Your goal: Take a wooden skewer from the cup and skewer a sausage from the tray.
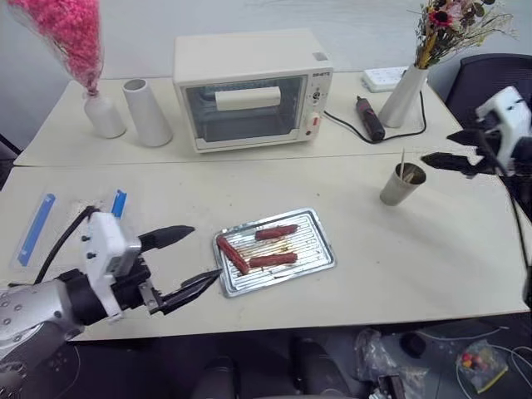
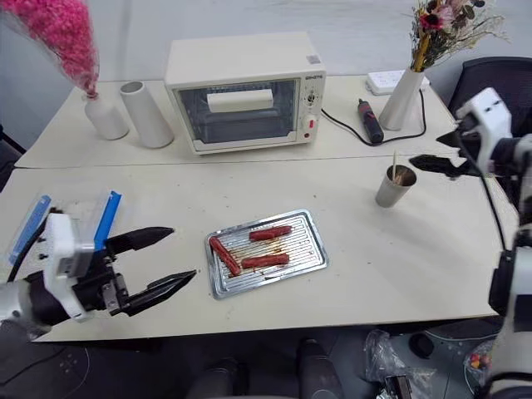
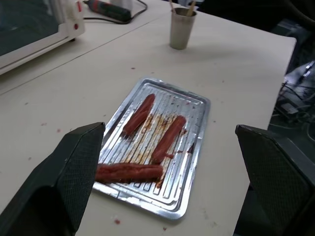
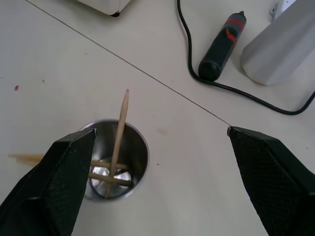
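Note:
The shiny silver tray [image 1: 325,248] lies at the table's front middle with three reddish-brown sausages on it: one [image 1: 276,232] toward the back, one [image 1: 273,260] toward the front, one [image 1: 233,253] slanted at its left end. My left gripper [image 1: 205,253] hovers open just left of the tray, with nothing between its fingers. To the right stands the grey-beige cup [image 1: 402,187], with a wooden skewer [image 4: 119,132] leaning upright in it and more lying inside. My right gripper [image 1: 436,150] is open, just right of and above the cup, and holds nothing.
A white toaster oven [image 1: 249,87] stands at the back middle, with a white cylinder vase [image 1: 147,112] and a vase of pink flowers [image 1: 104,115] to its left. A black tool [image 1: 370,118], its cable and a vase of dried flowers [image 1: 405,96] sit behind the cup. A clear box with blue edges [image 2: 33,224] lies front left.

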### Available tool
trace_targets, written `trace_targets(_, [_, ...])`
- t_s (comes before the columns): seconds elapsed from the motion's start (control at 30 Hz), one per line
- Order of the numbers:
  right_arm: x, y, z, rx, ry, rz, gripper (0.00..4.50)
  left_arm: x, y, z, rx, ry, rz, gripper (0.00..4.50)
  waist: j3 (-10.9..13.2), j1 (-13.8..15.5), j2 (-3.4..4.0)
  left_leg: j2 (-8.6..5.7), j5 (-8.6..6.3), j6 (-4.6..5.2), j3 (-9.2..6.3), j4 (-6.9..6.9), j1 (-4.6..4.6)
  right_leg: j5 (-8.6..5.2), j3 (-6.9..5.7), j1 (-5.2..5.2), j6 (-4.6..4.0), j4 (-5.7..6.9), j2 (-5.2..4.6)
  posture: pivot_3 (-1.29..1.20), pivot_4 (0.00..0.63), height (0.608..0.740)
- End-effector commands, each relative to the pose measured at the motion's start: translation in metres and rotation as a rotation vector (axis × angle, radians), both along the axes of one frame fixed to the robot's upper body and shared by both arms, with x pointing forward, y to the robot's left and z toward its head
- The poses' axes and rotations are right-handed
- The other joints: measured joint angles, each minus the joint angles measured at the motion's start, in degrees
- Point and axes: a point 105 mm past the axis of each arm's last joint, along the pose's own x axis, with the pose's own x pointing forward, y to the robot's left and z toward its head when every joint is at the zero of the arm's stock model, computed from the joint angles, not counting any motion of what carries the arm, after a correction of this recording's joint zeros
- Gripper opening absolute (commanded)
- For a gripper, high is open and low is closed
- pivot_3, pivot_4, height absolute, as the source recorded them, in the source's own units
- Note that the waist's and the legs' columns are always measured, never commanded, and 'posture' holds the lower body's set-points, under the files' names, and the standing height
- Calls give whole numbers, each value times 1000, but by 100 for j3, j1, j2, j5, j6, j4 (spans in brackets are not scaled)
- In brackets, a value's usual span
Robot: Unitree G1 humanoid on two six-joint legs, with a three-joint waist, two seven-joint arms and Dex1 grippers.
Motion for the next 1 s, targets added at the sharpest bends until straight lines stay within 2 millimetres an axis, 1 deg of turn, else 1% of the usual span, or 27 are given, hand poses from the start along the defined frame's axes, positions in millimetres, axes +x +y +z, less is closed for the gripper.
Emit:
trace_targets(0.03, [8,1,9,-15,-31,-58,3546,3,-6,5,-6,-22,-22,4500,0,3,1,1,-1,-2,0,-2,-1,1,-2,-3,1,0,1,0,150,740])
trace_targets(0.07, [10,2,7,-25,-30,-60,3232,4,-7,5,-7,-24,-21,4500,0,5,1,2,-3,-5,-2,-3,-2,5,-6,-3,8,0,2,0,150,740])
trace_targets(0.1, [11,3,5,-37,-28,-63,2938,4,-7,5,-7,-26,-20,4500,0,11,1,3,-4,-7,-4,-3,-3,22,-8,-4,40,0,3,0,150,740])
trace_targets(0.17, [13,5,2,-35,-25,-68,2938,5,-7,5,-6,-29,-14,4500,0,11,1,3,-5,-8,-6,-4,-8,25,-10,-9,46,-3,3,0,150,740])
trace_targets(0.33, [15,6,3,-7,-27,-78,2938,5,-6,4,-6,-33,0,4500,1,8,1,2,-5,-7,-2,-4,-11,26,-8,-12,47,-6,2,0,150,740])
trace_targets(0.43, [15,13,2,1,-20,-48,2938,5,-8,3,-4,-34,-3,4500,1,4,1,2,-5,-7,-2,-3,-10,27,-8,-11,48,-4,3,0,150,740])
trace_targets(0.6, [14,23,13,37,-36,0,2938,7,-8,4,0,-43,-3,4500,1,-12,2,2,-3,-8,-2,-2,-6,29,-6,-11,53,5,6,0,150,740])
trace_targets(0.87, [12,30,18,73,-35,36,2938,11,-5,4,20,-57,3,4500,1,-8,2,1,-2,-8,-2,0,-5,29,-6,-11,53,8,6,0,150,740])
trace_targets(1.0, [12,33,12,63,-12,48,2938,12,-5,4,21,-62,2,4500,1,-6,2,2,-2,-8,-3,-1,-6,29,-7,-12,53,8,6,0,150,740])
